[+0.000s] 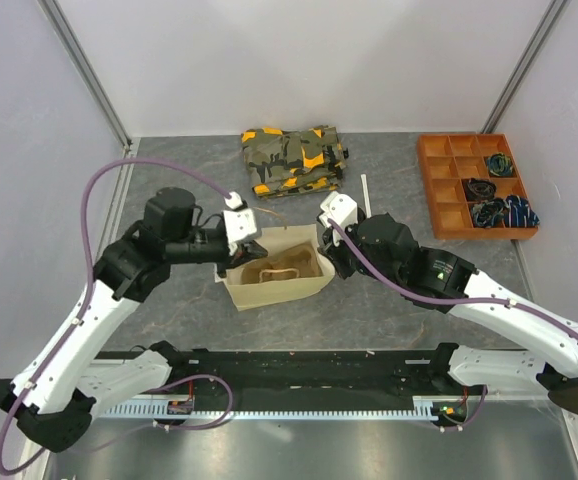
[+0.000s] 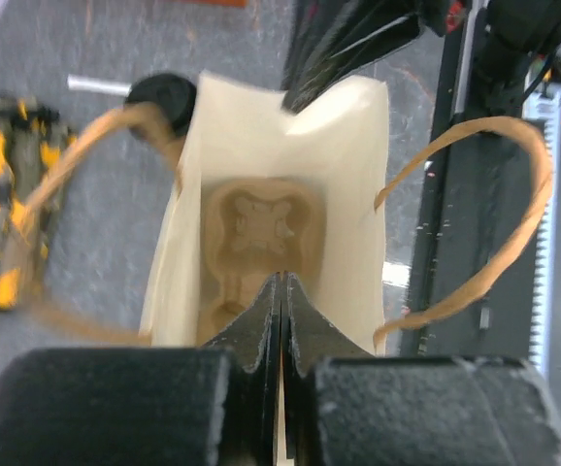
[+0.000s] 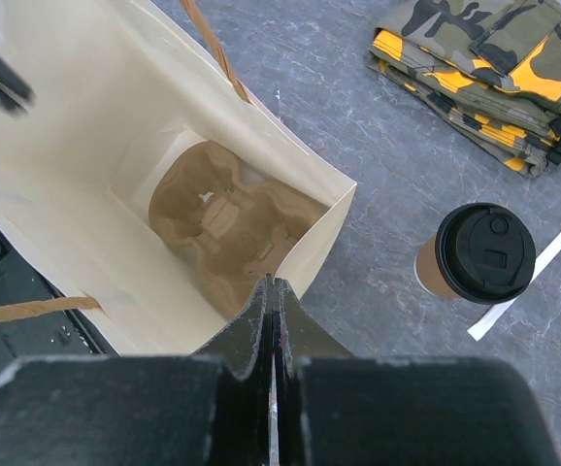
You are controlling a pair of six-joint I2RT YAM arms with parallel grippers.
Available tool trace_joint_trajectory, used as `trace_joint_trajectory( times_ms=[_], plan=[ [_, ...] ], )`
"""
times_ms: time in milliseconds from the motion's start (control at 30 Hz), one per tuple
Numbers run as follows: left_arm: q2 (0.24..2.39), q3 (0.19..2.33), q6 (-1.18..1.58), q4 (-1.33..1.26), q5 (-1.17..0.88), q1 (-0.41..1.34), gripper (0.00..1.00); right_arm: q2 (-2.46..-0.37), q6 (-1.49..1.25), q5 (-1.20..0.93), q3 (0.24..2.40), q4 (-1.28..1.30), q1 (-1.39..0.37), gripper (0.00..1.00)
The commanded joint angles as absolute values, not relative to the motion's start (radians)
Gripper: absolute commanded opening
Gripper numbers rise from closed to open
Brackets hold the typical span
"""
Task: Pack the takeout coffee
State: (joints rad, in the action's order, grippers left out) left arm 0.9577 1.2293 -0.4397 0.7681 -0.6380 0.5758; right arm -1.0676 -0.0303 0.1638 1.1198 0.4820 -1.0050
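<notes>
The takeout coffee [image 3: 475,254], a tan cup with a black lid, stands upright on the table outside the bag, beside its far right corner. Its lid also shows in the left wrist view [image 2: 161,97]. In the top view my right arm hides it. The tan paper bag [image 1: 269,290] stands open in the middle, with the brown pulp cup tray [image 3: 227,218] at its bottom, both holes bare. My left gripper [image 2: 282,277] is shut on nothing, moving above the bag's left part. My right gripper [image 3: 273,282] is shut on its right rim [image 3: 324,228].
A folded camouflage cloth [image 1: 294,158] lies behind the bag. A white straw [image 1: 366,195] lies next to the cup. An orange compartment tray [image 1: 474,185] with small items stands at the back right. The bag's handles [image 2: 513,223] hang outward.
</notes>
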Motion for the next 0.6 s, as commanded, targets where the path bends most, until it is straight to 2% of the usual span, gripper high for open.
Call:
trace_joint_trajectory(
  times_ms=[0,133,267,567],
  plan=[
    [0.956,1.131,-0.6,0.579,-0.447,0.679,0.02,-1.048,-0.061,0.183,1.134,0.443,-1.006,0.0],
    [0.992,1.011,-0.644,0.375,-0.388,0.704,0.02,-1.058,-0.081,0.146,1.161,0.463,-0.993,0.0],
    [1.029,0.953,-0.661,0.215,-0.457,0.704,0.02,-1.06,-0.121,0.089,1.163,0.472,-0.95,0.0],
    [1.146,0.949,-0.669,0.153,-0.658,0.704,0.02,-1.088,-0.144,-0.11,1.181,0.474,-0.815,0.0]
  ],
)
